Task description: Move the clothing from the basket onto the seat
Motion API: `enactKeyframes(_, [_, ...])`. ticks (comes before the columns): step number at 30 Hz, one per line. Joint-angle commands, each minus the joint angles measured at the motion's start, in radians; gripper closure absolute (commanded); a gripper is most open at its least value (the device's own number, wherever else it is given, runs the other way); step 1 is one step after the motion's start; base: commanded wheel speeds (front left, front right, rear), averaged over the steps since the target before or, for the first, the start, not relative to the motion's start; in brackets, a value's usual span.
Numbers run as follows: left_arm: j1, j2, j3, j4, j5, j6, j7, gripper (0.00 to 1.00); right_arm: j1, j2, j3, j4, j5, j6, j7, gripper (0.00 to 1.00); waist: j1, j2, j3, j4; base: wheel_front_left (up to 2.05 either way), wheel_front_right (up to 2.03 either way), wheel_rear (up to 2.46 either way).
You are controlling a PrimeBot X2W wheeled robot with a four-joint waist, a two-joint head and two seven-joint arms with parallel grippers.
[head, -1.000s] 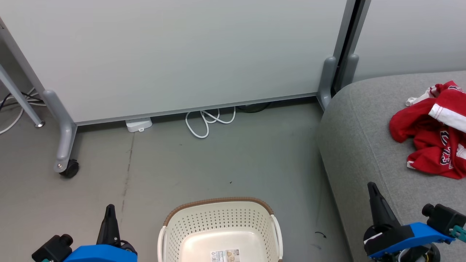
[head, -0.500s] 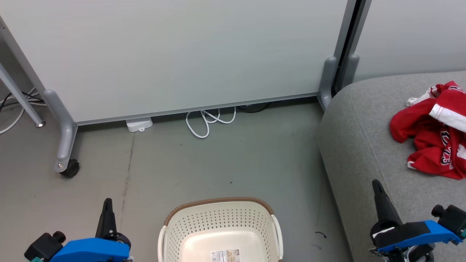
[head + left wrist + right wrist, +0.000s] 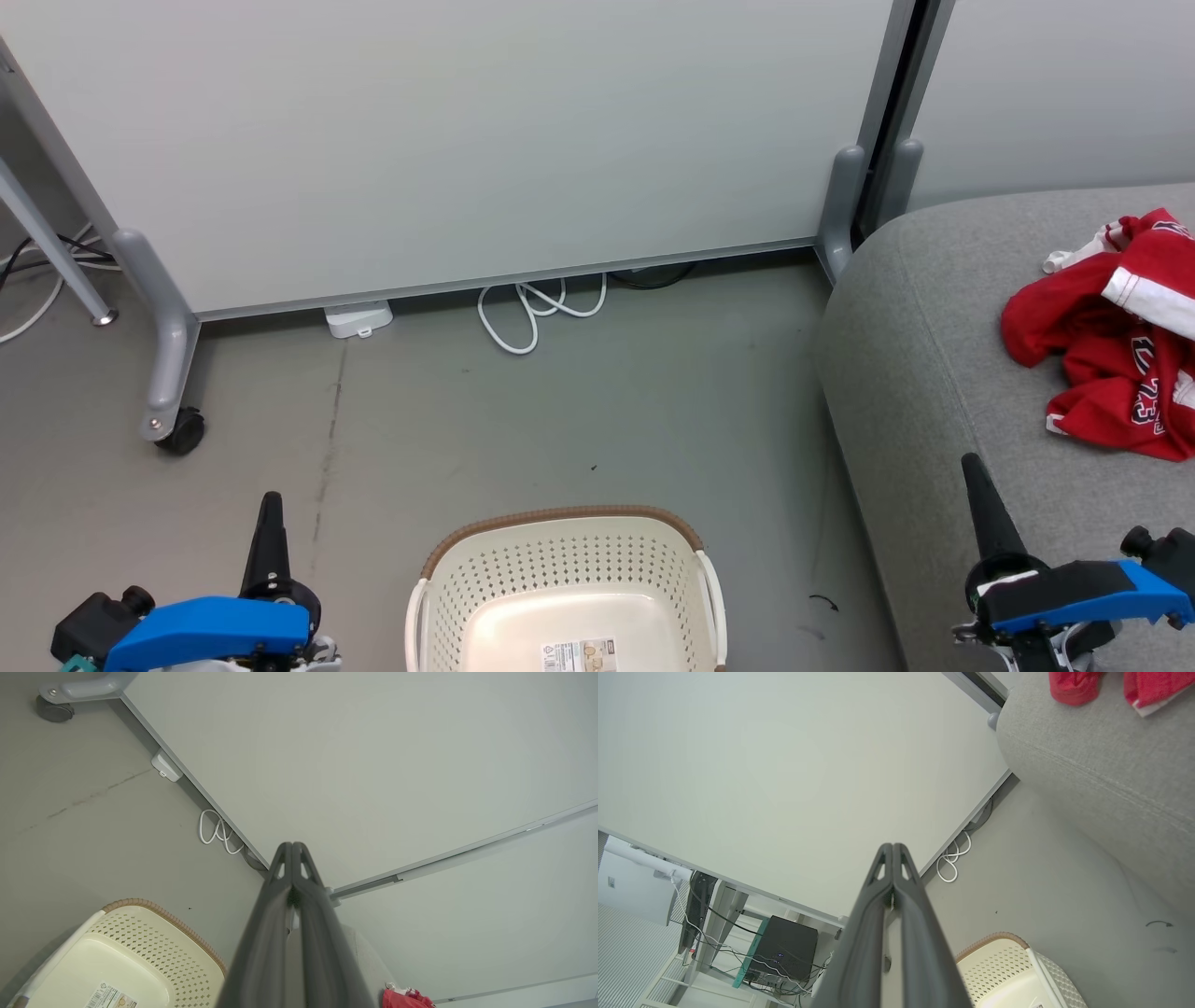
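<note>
Red crumpled sports clothing [image 3: 1106, 341] with white trim lies on the light-grey fabric sofa seat [image 3: 924, 373], right of the cream perforated plastic basket [image 3: 560, 515] with brown rim. Flanking the basket, the left gripper [image 3: 270, 504] and the right gripper [image 3: 971, 465] are both clenched tight, grasping nothing.

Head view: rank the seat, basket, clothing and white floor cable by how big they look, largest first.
1. seat
2. basket, cut by the bottom edge
3. clothing, cut by the right edge; close to the basket, so unsure
4. white cable
</note>
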Motion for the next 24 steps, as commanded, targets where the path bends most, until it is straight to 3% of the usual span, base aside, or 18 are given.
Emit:
enactKeyframes(1, [-0.026,0.005,0.005,-0.016,-0.023,-0.005,0.007,1.0,-0.025,-0.004,-0.004,-0.014,0.027,0.0,0.007,1.0,0.0,0.0,0.0,0.0,0.0,0.0,0.0])
enactKeyframes(24, [-0.045,0.006,0.023,-0.042,-0.235,-0.008,0.065,1.0,-0.033,-0.005,-0.021,-0.02,0.268,0.001,0.053,1.0,0.0,0.0,0.0,0.003,0.0,0.0,0.0])
